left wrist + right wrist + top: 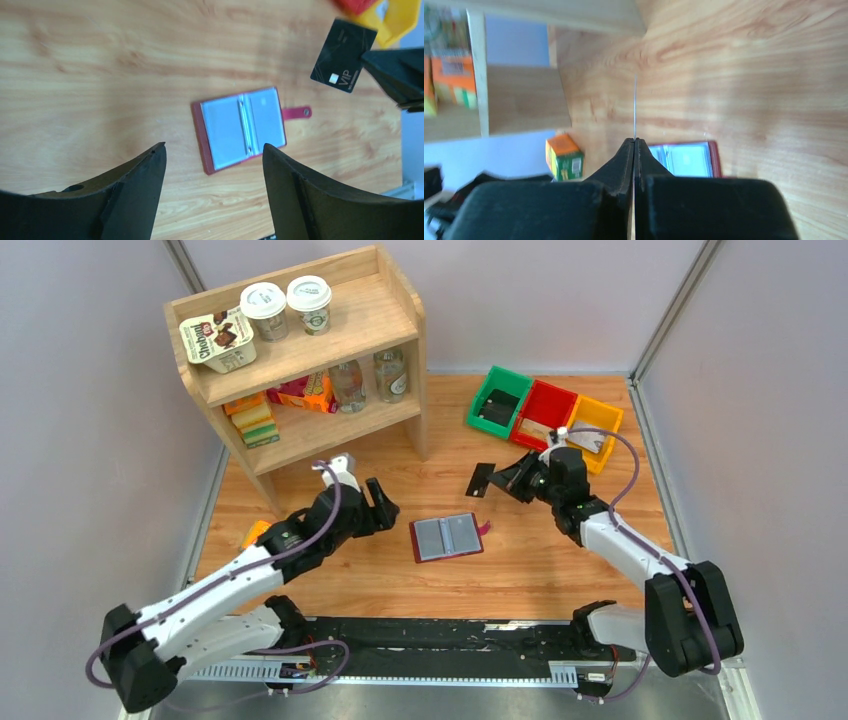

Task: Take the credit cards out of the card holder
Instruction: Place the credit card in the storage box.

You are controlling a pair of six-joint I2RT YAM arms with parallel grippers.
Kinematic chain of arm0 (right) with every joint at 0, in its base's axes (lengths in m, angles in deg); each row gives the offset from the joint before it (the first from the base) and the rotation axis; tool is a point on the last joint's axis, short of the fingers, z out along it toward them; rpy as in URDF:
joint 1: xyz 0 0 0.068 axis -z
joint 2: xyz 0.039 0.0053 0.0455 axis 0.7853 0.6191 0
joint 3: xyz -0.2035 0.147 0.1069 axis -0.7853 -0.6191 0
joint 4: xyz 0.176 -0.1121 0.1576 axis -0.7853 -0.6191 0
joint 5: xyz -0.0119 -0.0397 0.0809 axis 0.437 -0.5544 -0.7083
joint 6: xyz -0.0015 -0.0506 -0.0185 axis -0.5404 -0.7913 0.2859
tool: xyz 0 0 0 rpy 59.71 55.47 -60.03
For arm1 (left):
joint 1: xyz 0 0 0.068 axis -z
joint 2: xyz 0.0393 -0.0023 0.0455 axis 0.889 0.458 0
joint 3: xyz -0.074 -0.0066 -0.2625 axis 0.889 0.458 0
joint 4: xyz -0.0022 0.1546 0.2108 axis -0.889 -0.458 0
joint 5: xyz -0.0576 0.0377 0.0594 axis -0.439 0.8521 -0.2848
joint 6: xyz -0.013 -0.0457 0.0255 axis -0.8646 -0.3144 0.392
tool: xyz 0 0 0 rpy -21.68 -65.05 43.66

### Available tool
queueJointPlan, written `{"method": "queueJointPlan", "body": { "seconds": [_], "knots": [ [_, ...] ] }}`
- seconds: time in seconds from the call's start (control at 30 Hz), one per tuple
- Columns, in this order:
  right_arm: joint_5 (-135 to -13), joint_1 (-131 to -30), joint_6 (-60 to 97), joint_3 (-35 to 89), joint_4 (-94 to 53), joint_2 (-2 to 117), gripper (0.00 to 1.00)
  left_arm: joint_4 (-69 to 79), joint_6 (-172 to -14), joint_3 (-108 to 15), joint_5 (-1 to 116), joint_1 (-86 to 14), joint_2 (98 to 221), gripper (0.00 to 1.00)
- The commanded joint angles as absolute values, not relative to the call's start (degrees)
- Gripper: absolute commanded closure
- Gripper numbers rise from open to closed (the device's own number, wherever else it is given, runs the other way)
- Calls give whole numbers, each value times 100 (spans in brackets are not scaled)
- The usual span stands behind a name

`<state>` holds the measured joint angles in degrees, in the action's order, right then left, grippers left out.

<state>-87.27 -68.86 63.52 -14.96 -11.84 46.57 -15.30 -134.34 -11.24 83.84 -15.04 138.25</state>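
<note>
Holder: maroon leather-look folding card holder (pixel 446 537) lies open on the wooden surface (pixel 540 570) (sleeves up for picking).
Card: thin black credit card (pixel 482 480), pinched by right fingers (pixel 624 165), held clear of the holder.
Left fingers (pixel 145 175): spread in the air near the holder, not touching it.

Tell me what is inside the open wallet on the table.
Inside the wallet, two grey clear sleeves show, one on each half. Whether any cards sit in them cannot be told through the cloudy plastic. The black card is outside, in the right gripper.

Maroon card holder (pixel 446 537) open flat, black card (pixel 481 480) aloft
</note>
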Motion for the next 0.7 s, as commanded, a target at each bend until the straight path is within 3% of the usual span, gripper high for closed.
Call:
{"method": "queueJointPlan", "body": {
  "seconds": [0.0, 0.1, 0.3, 0.47, 0.67],
  "knots": [
    [-7088, -6863, 7085, -977, -753, 4721, 100, -2906, -12532, -1795, 8880, -2028, 12771, 20],
    [-6280, -6872, 7305, -564, -665, 5116, 100, -3462, -11840, -2130, 9142, -2555, 12206, 18],
    [-4917, -6941, 7657, 516, -655, 6161, 100, -4228, -10424, -2816, 10294, -2645, 11415, 17],
    [-3862, -7056, 8096, 1737, -1050, 7251, 100, -4132, -9938, -2422, 11357, -2645, 10879, 17],
    [-2701, -7267, 8334, 2907, -1393, 8429, 100, -3938, -10132, -1824, 11535, -2645, 10237, 17]
  ]
}}
